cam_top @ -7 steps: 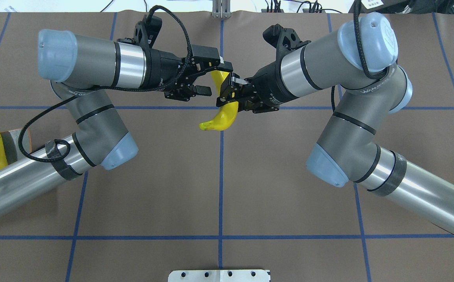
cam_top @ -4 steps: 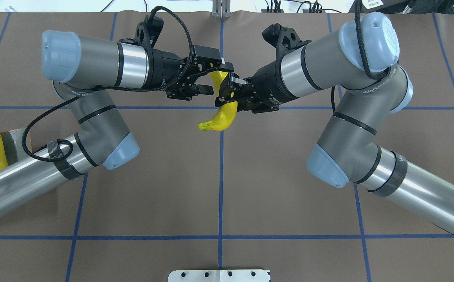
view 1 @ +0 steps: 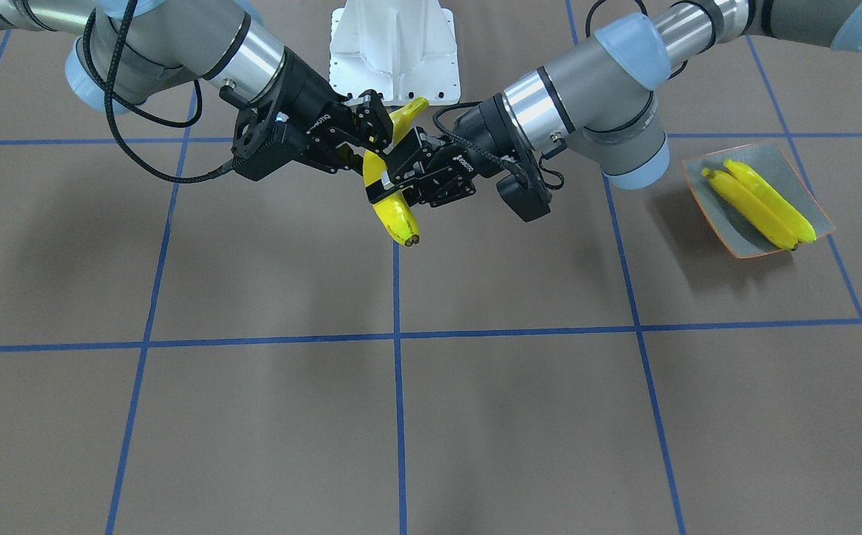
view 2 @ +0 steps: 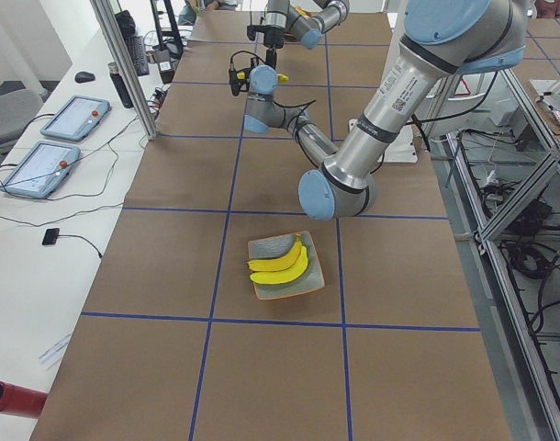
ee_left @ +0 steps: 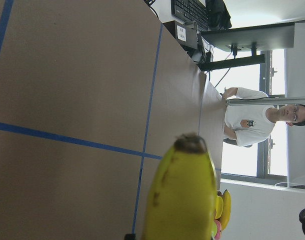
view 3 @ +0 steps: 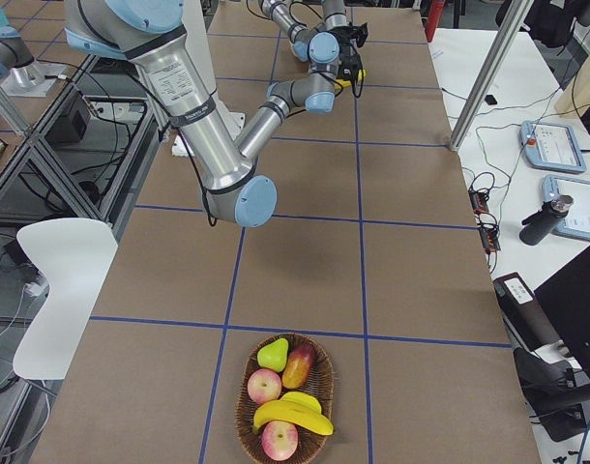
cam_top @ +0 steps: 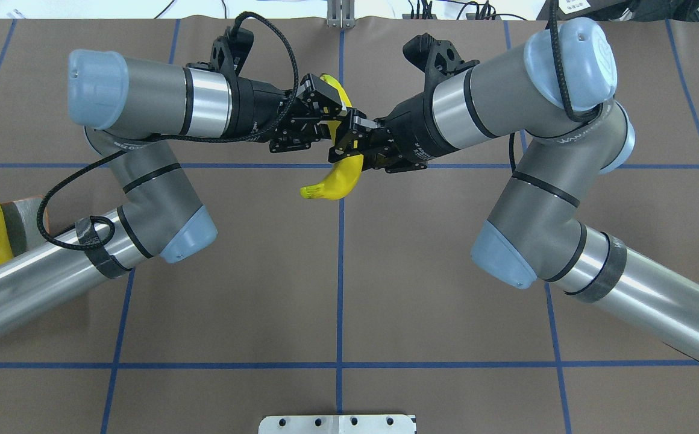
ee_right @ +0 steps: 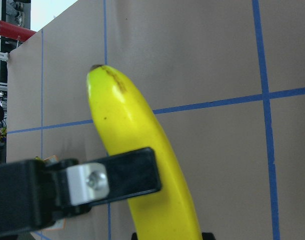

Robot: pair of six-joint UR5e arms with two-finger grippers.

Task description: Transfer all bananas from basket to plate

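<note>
Yellow banana (cam_top: 338,178) is held in the air above the table (cam_top: 446,271) centre, left gripper (cam_top: 328,113) and right gripper (cam_top: 346,143) both clamped on it; two bananas (view 1: 758,197) lie on the plate (view 1: 794,167) at the robot's left

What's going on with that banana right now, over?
Left gripper and right gripper both shut on the banana, mid-air. Two bananas on the plate. Nothing seen in the way.

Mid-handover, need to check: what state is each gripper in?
Left gripper: closed on the banana.
Right gripper: closed on the same banana.
</note>
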